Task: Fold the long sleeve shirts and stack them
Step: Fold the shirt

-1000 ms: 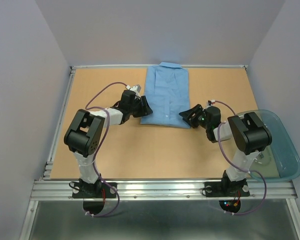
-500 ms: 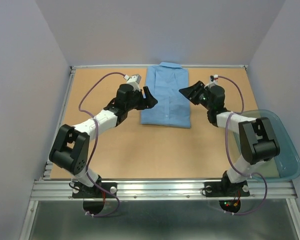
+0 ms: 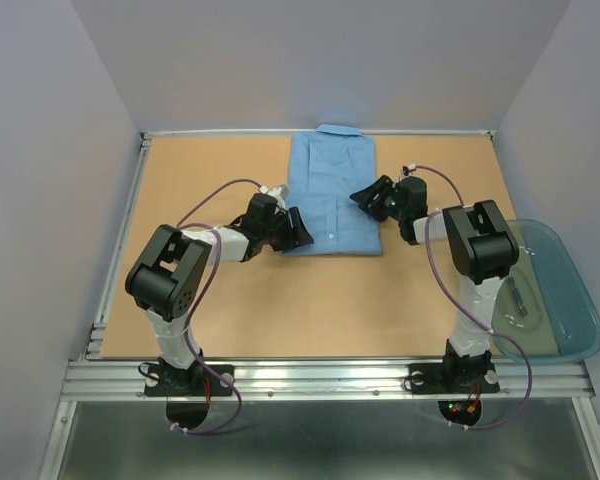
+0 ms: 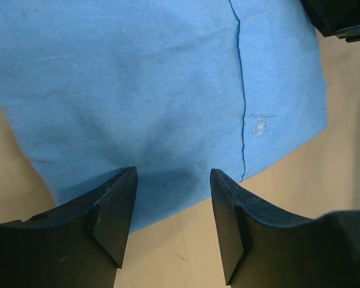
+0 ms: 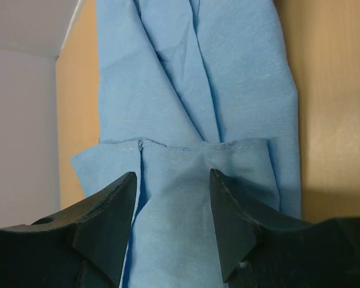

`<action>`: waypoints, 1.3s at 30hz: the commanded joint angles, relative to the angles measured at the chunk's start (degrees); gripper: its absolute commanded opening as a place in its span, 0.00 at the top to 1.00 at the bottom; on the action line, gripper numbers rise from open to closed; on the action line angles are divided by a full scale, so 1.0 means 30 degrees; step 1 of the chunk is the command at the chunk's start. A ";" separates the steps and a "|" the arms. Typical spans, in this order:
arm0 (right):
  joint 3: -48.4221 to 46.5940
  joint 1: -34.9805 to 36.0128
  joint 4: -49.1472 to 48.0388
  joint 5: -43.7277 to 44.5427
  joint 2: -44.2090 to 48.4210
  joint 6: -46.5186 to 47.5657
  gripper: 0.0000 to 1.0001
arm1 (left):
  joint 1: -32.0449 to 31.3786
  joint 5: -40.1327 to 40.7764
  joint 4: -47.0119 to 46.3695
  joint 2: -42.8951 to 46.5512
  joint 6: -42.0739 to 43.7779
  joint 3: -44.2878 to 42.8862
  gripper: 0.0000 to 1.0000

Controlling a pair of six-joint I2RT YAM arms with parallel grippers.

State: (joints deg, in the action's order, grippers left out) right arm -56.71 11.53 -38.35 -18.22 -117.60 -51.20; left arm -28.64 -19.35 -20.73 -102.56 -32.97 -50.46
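Bases [image 3: 185,378] of both arms sit bolted at the near edge of my flat tan bench [image 3: 230,310]. Near me on the right, at the bench's right edge, is a translucent teal plastic tub [image 3: 570,300]. Something pale lies in it, but I cannot make out what.

Further in, my left tool [image 3: 292,228] is at the near left corner of the light blue collared button-front shirt [image 3: 330,190]. Through the left wrist camera its two black fingers [image 4: 111,210] stand well apart. The shirt's near hem runs across the gap between them, and nothing is pinched. A small clear button [image 4: 259,126] shows beside the placket seam to the right. I cannot tell whether the fingertips touch the cloth or hover just over it.

A little further on, my right tool [image 3: 365,197] is at the shirt's right edge, pointing left across it. Its jaws are also spread wide and hold nothing. The right wrist camera looks between them onto folded layers of blue cloth, with a stitched hem crossing just beyond the gap.

The shirt itself lies folded into a flat rectangle on the far middle of the bench, buttons up. Its collar [image 3: 338,130] is at the far edge, by the pale wall [image 3: 310,60].
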 commanded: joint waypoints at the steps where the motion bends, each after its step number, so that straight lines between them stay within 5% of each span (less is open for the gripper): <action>1: 0.0063 -0.0327 -0.0987 0.0594 0.0730 0.0775 0.42 | -0.0032 0.0824 0.1633 0.1490 0.0237 0.0296 0.36; 11: 0.2752 0.0080 0.1094 -0.2128 0.7200 0.0986 0.42 | -0.0032 0.3607 0.3541 0.4043 0.3249 -0.3158 0.21; 26: 1.1721 0.0786 -0.3301 -0.1020 0.8087 -0.2356 0.43 | 0.0349 0.3347 0.3687 -0.4742 0.4457 -1.0103 0.26; 32: 1.3596 0.0786 -0.3214 -0.0432 0.9165 -0.1949 0.43 | 0.0261 0.2525 0.3659 -0.4311 0.4425 -1.0516 0.26; 39: 1.1175 0.0786 0.3515 0.1025 1.3352 0.2551 0.43 | 0.0348 0.4369 0.3248 -0.0854 0.7060 -0.9664 0.12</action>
State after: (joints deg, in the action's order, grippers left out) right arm -17.58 13.91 -37.74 -19.88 -83.35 -52.97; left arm -27.88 -9.37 -8.32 -114.15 -17.50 -78.67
